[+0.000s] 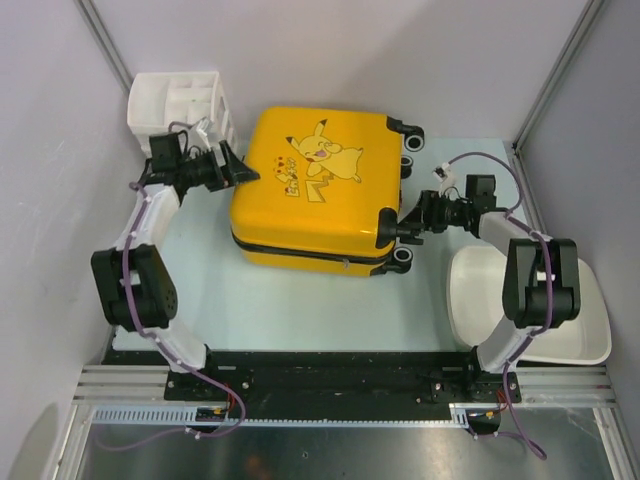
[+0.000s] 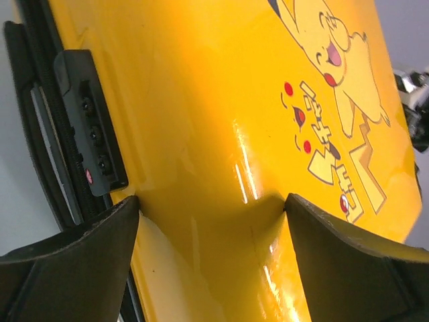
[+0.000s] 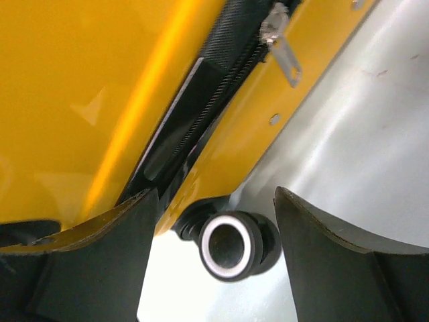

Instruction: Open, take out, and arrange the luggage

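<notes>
Nearest the arm bases, on the right, a white tub (image 1: 470, 300) is parked under the right arm. Further up the table (image 1: 300, 310), the right gripper (image 1: 393, 228) is held with fingers apart, a black wheel (image 3: 228, 246) framed between them and the zip pull (image 3: 281, 47) just beyond. Across from it, the left gripper (image 1: 243, 166) is spread wide too, fingers set either side of the glossy lid edge beside the combination lock (image 2: 90, 121); contact can't be confirmed tbh. The luggage (image 1: 315, 190) is laid flat mid-table, closed, Pikachu side up. Furthest back, a white drawer unit (image 1: 180, 100) is tucked by its left corner. Risk-wise: if the lid gets pulled while zipped, the whole case could be dragged or tipped into that unit. The slick shell could be lost from the pads, and the wheel could get snagged.
</notes>
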Controlling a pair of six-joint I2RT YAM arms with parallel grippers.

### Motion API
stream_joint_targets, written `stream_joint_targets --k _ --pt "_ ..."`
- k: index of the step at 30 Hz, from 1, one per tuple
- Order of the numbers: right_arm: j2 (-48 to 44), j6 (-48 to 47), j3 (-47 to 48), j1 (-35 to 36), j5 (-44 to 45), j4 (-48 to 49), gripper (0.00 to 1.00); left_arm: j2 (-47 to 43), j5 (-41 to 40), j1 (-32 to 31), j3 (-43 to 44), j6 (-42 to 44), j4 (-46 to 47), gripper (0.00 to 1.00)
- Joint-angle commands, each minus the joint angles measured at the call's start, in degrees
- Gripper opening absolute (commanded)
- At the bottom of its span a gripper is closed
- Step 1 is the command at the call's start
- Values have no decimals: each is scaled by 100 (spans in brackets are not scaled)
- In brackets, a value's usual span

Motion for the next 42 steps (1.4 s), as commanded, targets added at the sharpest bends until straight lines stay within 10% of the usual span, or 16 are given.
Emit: stream_joint_targets --k 1,7,13,28,34,42 --pt "-835 -1053 -53 8 -967 -1213 77 878 529 -1167 702 -86 145 88" --pt "-1126 -1942 -70 -55 -712 -1734 77 2232 258 -1617 2529 -156 136 73" --pt "-1346 -1680 -167 526 -387 -1208 77 1839 -419 -1328 3279 28 92 85" --pt "-1424 -308 -202 2389 1072 964 77 -2081 -209 -1097 -218 2576 -979 100" --pt "-2223 -676 -395 1855 1293 -284 76 -2961 -560 -1966 -975 3806 -1261 100" --pt "-2990 -1310 -1502 369 607 599 74 -3242 -1237 -3399 -1415 5729 -1437 99"
